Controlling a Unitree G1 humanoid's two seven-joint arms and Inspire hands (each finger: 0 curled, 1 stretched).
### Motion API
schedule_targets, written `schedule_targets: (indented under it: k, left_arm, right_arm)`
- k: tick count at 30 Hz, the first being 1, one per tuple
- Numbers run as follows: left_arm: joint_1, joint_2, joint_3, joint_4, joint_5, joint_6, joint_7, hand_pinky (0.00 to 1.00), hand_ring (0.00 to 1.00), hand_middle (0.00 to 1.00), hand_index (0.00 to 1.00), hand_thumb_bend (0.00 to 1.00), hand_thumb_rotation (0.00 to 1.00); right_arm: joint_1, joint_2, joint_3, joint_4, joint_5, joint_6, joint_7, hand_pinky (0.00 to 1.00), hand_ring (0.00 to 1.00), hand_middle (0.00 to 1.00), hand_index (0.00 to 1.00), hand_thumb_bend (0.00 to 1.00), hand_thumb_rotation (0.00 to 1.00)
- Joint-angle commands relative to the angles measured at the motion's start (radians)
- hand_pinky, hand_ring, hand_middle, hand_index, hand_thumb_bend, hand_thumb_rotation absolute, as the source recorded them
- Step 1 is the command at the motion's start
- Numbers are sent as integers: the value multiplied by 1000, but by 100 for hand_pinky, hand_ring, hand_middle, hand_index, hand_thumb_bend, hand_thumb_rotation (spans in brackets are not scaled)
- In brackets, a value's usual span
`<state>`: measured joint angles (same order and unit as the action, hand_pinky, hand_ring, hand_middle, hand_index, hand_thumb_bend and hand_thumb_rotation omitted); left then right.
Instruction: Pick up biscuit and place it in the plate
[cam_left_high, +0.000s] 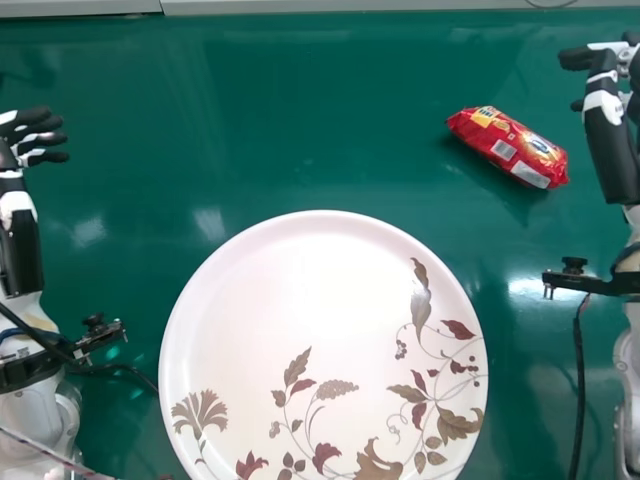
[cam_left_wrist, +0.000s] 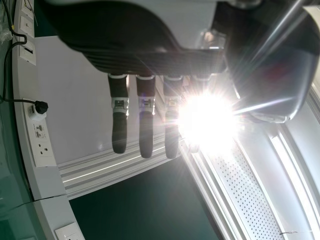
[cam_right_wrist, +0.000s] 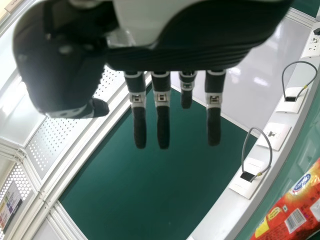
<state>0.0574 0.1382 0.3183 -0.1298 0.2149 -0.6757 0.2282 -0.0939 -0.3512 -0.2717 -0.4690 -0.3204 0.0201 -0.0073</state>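
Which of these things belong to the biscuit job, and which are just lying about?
For the job:
red, shiny biscuit packet
large, round white plate with printed flowers
black-and-white right hand, nearer the packet

Just there:
thin grey cable loops by the wall
black plastic plug

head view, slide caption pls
Red biscuit packet on green table beyond round white floral plate, black left hand and right hand at edges.
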Motion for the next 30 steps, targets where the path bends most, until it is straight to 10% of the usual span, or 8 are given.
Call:
schedule_targets:
  k: [1,17,21,30]
  left_arm:
    - [15,4,8,39,3,-21,10,50,60,64,67,33,59]
    - [18,22,9,70,-18,-43,6,52,61,64,66,34,58]
    - [25,25,9,69,-23,-42,2,53,62,65,67,33,58]
    - [35,24,8,63,-27,-36,1,54,63,65,67,34,57]
  right_arm:
    - [3,1,-4,0,1,-12,-10,53,65,68,67,41,23]
    - [1,11,24,2,-27,-6,-14,54,66,68,67,44,19]
    - [2,-12,30,-3,-87,26,-12,58,70,72,71,65,46]
    - [-15,-107,40,28,-178,58,46,64,74,77,76,98,43]
